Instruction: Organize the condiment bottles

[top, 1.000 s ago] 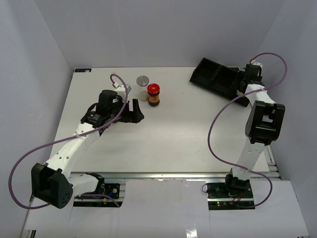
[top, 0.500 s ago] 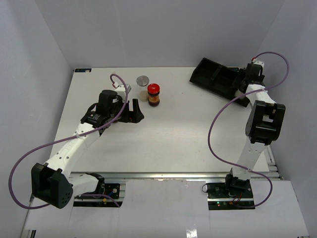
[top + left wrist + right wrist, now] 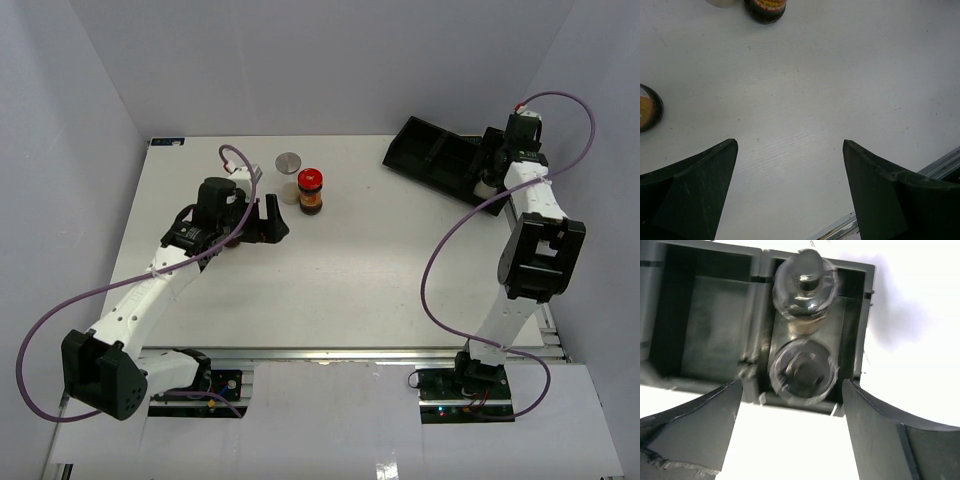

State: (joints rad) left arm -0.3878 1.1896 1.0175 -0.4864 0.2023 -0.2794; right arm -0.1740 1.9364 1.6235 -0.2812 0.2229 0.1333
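A red-capped jar (image 3: 311,190) with brown contents stands at the far middle of the table, with a grey-lidded clear jar (image 3: 288,163) just behind it. My left gripper (image 3: 268,222) is open and empty, well above the table, just near-left of them. In the left wrist view the gripper (image 3: 789,145) frames bare table, with the red-capped jar's base (image 3: 765,7) at the top edge and another dark jar (image 3: 647,107) at the left edge. My right gripper (image 3: 490,165) is open above the black tray (image 3: 430,150). Two black-topped bottles (image 3: 804,280) (image 3: 802,372) sit in the tray's right compartment, under the gripper (image 3: 792,385).
The tray's left compartment (image 3: 715,325) holds nothing. The tray lies at the far right, near the table's right edge. The table's metal front rail (image 3: 940,162) shows at the lower right of the left wrist view.
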